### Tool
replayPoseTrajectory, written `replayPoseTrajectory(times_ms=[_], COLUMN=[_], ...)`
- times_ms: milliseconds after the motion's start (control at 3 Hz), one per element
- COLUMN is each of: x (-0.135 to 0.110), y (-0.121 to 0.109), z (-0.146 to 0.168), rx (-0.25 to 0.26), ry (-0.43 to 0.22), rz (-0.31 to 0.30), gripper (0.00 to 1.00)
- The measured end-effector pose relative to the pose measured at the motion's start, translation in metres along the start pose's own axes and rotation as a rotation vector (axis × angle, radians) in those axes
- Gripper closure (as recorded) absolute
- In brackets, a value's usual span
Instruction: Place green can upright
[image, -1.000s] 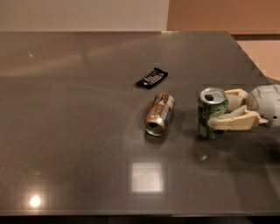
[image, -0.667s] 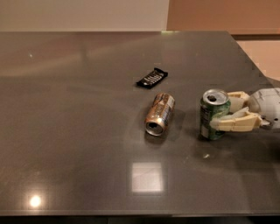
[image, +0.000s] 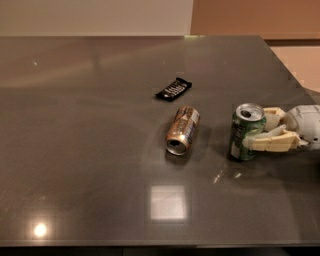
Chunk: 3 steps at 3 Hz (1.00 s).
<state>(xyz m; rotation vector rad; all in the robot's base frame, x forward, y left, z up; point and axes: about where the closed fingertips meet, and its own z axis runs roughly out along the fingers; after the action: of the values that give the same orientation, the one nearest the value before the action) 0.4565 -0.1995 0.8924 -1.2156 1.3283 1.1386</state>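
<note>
Nearest the camera, a pale square glare (image: 170, 202) and a small round light spot (image: 39, 230) are seen on the dark grey table (image: 75, 150). Farther in, on the table's right side, the green can (image: 239, 131) is found standing upright, its base set on the tabletop. Its body is coloured green with pale scribbled markings, and its silver top, marked by a dark opening, is turned upward. The can is being released by the gripper (image: 257, 131), which is extended in from the right edge. One of its cream-coloured fingers (image: 270, 142) is laid across the near side of the body and the other is set behind it. To the left, apart from the green can, a gold-brown can (image: 182, 130) is laid on its side, its open end pointed toward the camera. Beyond that, a black packet (image: 173, 89) is laid flat on the table. Past the far edge a pale wall (image: 95, 17) is seen.
</note>
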Motion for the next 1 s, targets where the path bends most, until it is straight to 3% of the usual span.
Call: replayPoseTrajectory(times_ms=[667,1000], x=[0.0025,0.0019], y=[-0.0003,-0.002], z=[0.0012,0.0032], rx=[-0.018,-0.017], ry=[-0.022,-0.021], rz=[-0.036,-0.035], gripper=[0.11,0.0])
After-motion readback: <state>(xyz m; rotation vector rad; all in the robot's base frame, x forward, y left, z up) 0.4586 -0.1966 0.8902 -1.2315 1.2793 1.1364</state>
